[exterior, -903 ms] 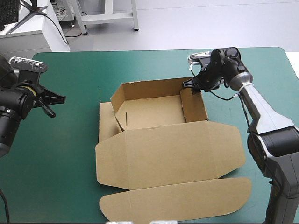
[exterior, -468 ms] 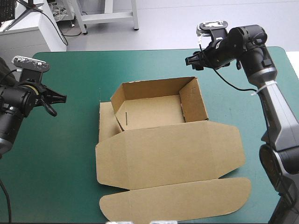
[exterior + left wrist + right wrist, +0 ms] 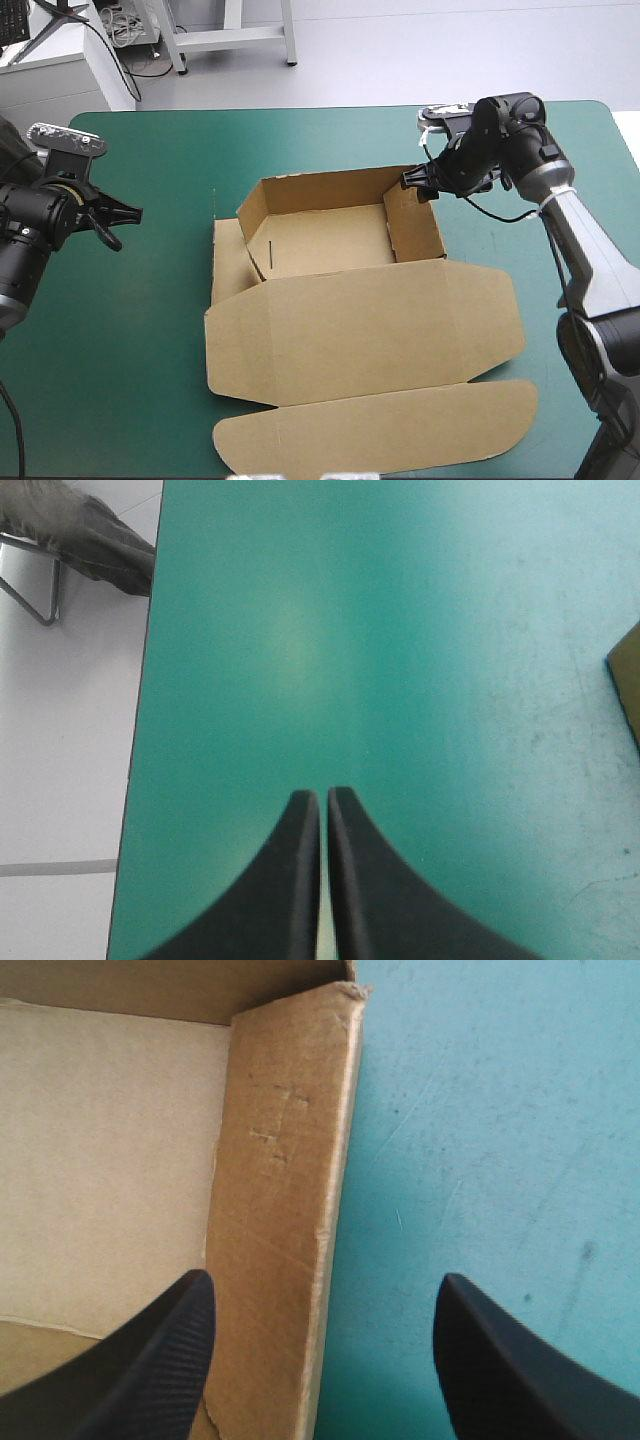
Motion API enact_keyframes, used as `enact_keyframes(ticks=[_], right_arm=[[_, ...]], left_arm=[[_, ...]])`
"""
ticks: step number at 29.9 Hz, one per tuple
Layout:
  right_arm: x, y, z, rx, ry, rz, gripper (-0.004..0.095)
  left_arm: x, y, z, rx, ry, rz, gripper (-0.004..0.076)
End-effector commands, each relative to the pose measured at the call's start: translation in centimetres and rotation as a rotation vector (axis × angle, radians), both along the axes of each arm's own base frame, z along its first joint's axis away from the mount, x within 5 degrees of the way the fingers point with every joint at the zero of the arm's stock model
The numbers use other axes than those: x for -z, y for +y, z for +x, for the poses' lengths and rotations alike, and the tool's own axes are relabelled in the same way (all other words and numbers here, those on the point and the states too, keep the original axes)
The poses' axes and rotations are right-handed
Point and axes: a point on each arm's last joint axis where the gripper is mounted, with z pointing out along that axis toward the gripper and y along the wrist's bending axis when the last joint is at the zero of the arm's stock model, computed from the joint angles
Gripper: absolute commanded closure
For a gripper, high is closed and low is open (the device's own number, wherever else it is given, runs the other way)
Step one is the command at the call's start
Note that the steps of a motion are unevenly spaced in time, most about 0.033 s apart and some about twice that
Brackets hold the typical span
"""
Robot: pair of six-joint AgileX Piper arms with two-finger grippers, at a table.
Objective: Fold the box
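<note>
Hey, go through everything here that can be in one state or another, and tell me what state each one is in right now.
box: open tray, walls raised, lid lying flat and unfolded.
left gripper: shut, holding nothing, well away from the box.
right gripper: open, one tray wall lined up between its fingers, not clamped on it.
</note>
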Motion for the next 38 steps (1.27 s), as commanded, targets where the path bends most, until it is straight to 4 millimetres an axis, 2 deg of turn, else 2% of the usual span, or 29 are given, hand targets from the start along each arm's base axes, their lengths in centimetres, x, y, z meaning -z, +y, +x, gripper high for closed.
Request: enact_keyframes(ticks=[1, 6, 10, 12, 16, 19, 21, 24, 31, 34, 38], right_arm=[[-0.5, -0.1, 0.3, 0.000, -0.030, 0.008, 0.0358], [3.3, 0.4, 2.1, -0.002, 0.071, -0.012, 0.0376], [5.3, 0.7, 2.8, -0.006, 0.128, -0.023, 0.0405], [5.7, 0.7, 2.9, -0.047, 0.130, -0.037, 0.0486], [5.6, 0.6, 3.0, -0.048, 0.124, -0.048, 0.0936], [5.3, 0.6, 3.0, -0.044, 0.114, -0.045, 0.0921], [4.9, 0.6, 2.9, -0.043, 0.105, -0.043, 0.0928], [3.6, -0.6, 2.6, -0.027, 0.073, -0.035, 0.0928], [-1.7, -5.9, 0.8, 0.050, -0.055, 0.008, 0.0928], [-4.0, -8.0, -0.4, 0.069, -0.113, 0.087, 0.0928], [-6.4, -10.0, -1.9, 0.103, -0.179, 0.139, 0.0928]], left_arm=[[-1.6, 0.1, -0.3, 0.005, -0.073, 0.015, 0.0717], [-0.9, 0.0, 0.2, 0.001, -0.040, 0.011, 0.0717], [-0.3, -0.2, 0.7, 0.004, -0.016, -0.019, 0.0717], [-0.1, -0.2, 0.9, 0.004, -0.006, -0.018, 0.0717], [0.2, -0.3, 1.1, 0.002, 0.006, -0.019, 0.0717], [0.3, -0.2, 1.2, -0.021, 0.005, -0.041, 0.0717], [0.6, 0.4, 1.4, -0.053, 0.016, -0.081, 0.0717], [1.2, 1.8, 1.7, -0.107, 0.039, -0.198, 0.0717], [2.3, 5.5, 1.8, -0.176, 0.077, -0.395, 0.0717], [2.6, 6.7, 1.8, -0.201, 0.086, -0.354, 0.0717], [2.8, 7.3, 1.8, -0.167, 0.106, -0.234, 0.0717]])
